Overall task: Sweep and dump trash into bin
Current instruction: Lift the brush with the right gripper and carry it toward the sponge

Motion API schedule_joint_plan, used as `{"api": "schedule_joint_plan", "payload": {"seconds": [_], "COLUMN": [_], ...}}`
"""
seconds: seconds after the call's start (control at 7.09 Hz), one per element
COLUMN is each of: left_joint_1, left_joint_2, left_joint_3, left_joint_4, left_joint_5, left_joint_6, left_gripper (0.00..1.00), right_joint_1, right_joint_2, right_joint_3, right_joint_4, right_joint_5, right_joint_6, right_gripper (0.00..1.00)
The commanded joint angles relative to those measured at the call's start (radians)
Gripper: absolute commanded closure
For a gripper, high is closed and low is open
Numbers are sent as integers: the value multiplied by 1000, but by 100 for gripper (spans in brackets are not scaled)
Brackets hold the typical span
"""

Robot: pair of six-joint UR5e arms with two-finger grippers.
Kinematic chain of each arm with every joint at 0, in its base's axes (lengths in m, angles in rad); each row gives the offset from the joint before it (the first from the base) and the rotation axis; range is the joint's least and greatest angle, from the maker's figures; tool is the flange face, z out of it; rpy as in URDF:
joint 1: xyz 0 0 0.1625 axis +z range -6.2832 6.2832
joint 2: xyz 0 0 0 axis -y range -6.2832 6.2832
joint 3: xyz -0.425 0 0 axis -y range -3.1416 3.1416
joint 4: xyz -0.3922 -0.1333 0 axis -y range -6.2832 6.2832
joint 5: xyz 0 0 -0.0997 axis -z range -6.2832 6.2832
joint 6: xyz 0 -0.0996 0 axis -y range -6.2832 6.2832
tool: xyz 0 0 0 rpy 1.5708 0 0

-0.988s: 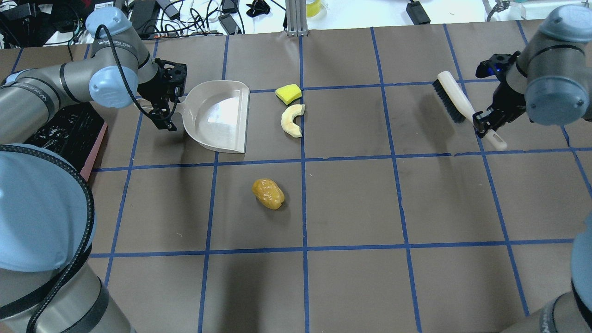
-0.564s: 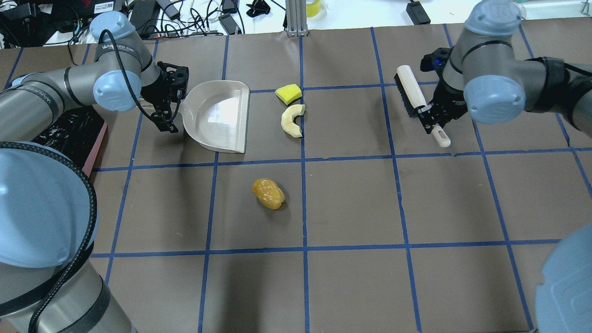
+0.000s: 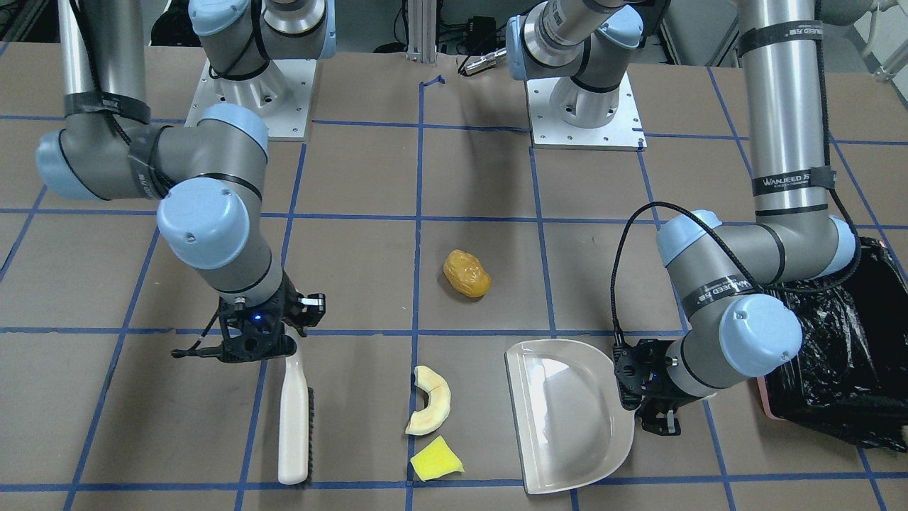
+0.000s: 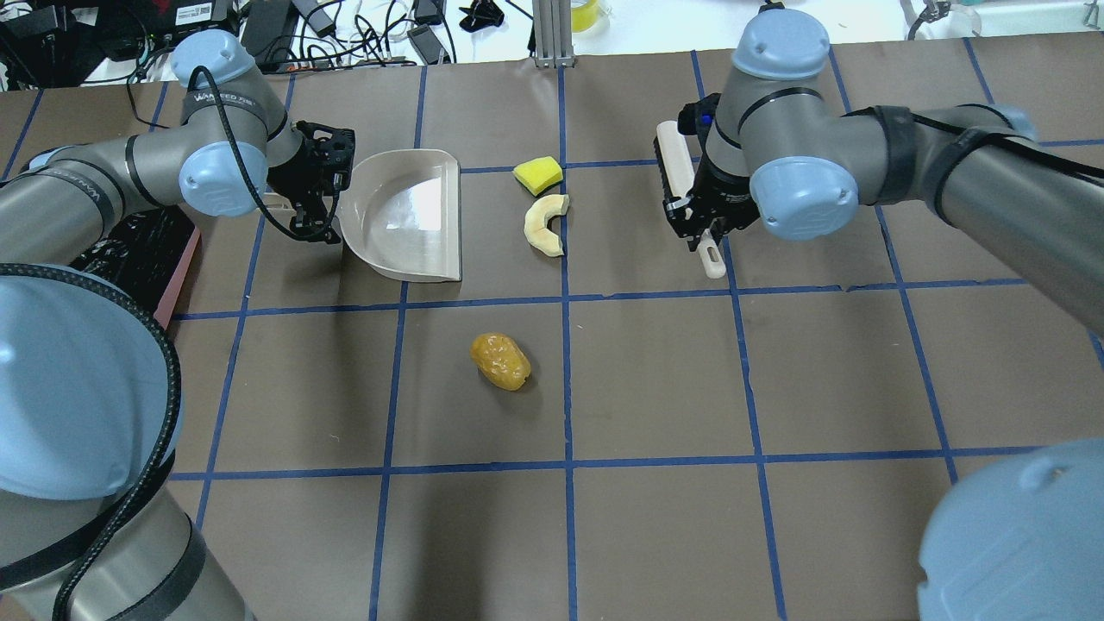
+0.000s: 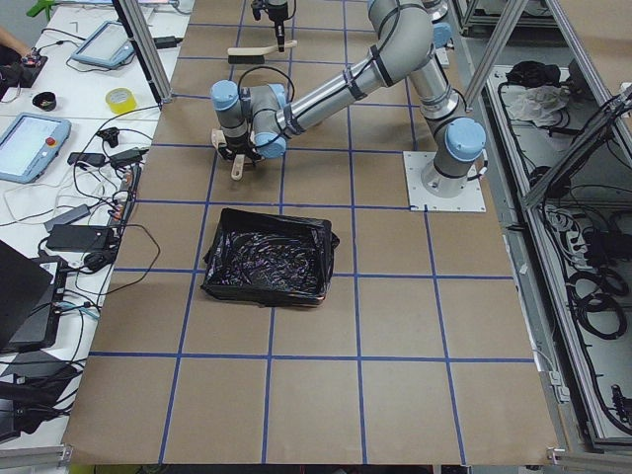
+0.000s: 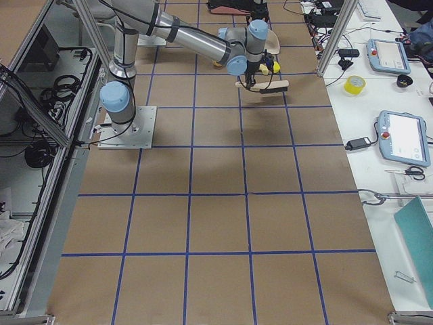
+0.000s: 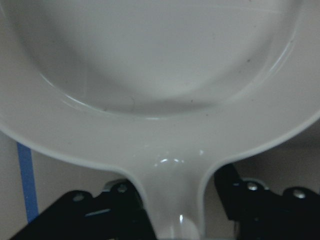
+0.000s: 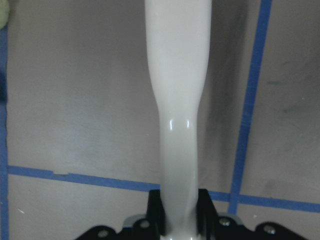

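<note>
The orange-yellow lump (image 4: 499, 361) lies mid-table. The cream crescent slice (image 4: 545, 224) and the yellow wedge (image 4: 538, 175) lie just right of the cream dustpan (image 4: 405, 216). My left gripper (image 4: 297, 203) is closing on the dustpan's handle (image 7: 172, 200); the pan's open edge faces the trash. My right gripper (image 4: 694, 226) is shut on the handle (image 8: 179, 150) of a white brush (image 4: 675, 168) with black bristles, right of the slice and wedge. The pink bin (image 3: 830, 362) with its black bag stands beyond the left arm, partly hidden in the overhead view (image 4: 129, 250).
Blue tape lines (image 4: 565, 379) grid the brown table. Cables and power bricks (image 4: 414, 26) lie along the far edge, with an aluminium post (image 4: 552, 34) at the middle. Both arm bases (image 3: 582, 106) stand at the robot's side.
My right arm has carried the brush leftward, from the far right toward the slice and wedge. The dustpan has barely moved in my left gripper. The trash has not moved.
</note>
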Motion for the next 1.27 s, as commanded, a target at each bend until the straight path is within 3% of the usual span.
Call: {"api": "schedule_joint_plan", "payload": {"seconds": [0.0, 0.85, 1.13], "left_joint_1": [0, -3, -3], "left_joint_2": [4, 8, 10], "left_joint_3": [-1, -16, -16], "left_joint_4": [2, 4, 2], "left_joint_5": [5, -3, -3], "left_joint_6": [3, -6, -6], "left_gripper": [95, 100, 100], "right_joint_1": [103, 243, 319], "right_joint_2": [86, 158, 223], "right_joint_3": [-95, -139, -226], "right_joint_4": [-8, -44, -43], "right_joint_5": [-1, -7, -6], "right_joint_6": [150, 385, 512], "right_gripper": [100, 100, 100]}}
